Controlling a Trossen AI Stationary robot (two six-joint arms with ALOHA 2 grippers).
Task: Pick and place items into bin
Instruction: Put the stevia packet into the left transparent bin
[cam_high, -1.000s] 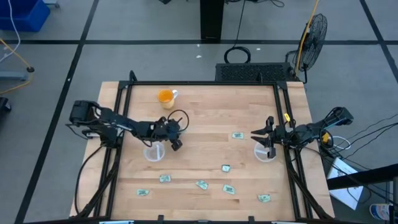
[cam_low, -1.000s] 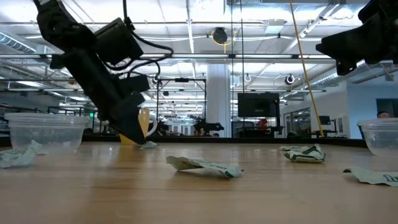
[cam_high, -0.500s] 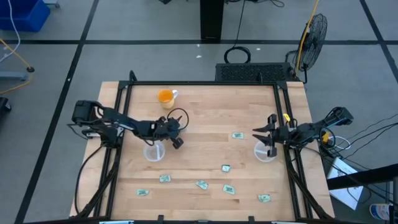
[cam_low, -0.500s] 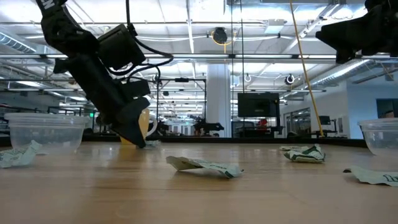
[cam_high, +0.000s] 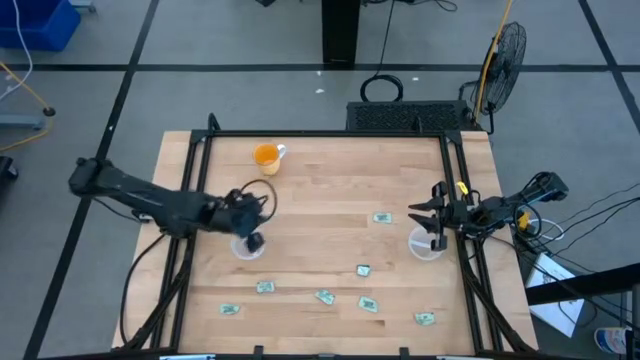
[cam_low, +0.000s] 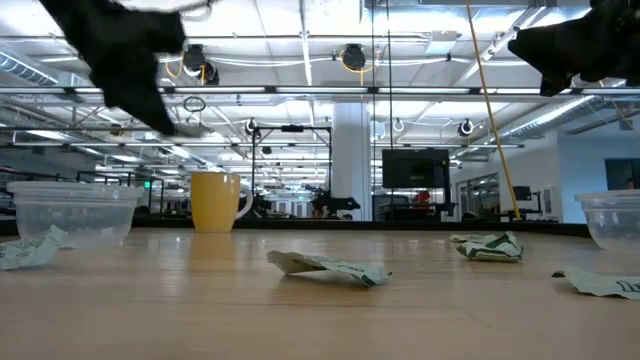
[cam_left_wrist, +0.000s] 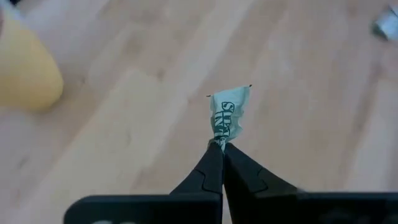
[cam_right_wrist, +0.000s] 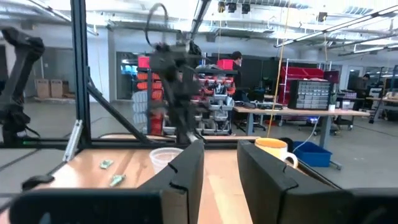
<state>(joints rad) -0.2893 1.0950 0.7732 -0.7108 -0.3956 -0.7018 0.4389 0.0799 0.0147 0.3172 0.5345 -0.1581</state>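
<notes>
My left gripper (cam_high: 252, 240) is shut on one small green-and-white packet (cam_left_wrist: 227, 118) and hangs above the left clear cup (cam_high: 244, 248), a bin that stands on the table. In the low view the left arm (cam_low: 120, 60) shows high at the left, blurred. My right gripper (cam_right_wrist: 221, 165) stands open at the table's right edge, over the right clear cup (cam_high: 427, 245), with nothing between its fingers. Several more packets lie flat on the wood, such as these three (cam_high: 382, 217) (cam_high: 363, 270) (cam_high: 325, 297). My left gripper pinches the packet by one end (cam_left_wrist: 219, 142) between its two fingertips (cam_left_wrist: 208, 165). The fingers slant down from the table's left side. The rest of the packet sticks out past the fingertips, lifted clear of the table.
An orange mug (cam_high: 266, 155) stands near the table's far edge. Packets lie along the near edge (cam_high: 230, 310) (cam_high: 425, 319). A dark frame (cam_high: 330, 134) rims the table. A couple more lie on the wood between the two cups (cam_high: 330, 235).
My left gripper has shut on a packet that lay on the table right of the left cup. It has then risen quickly and swung toward the table's left edge, to above that cup. The packet has come up off the wood with it.
</notes>
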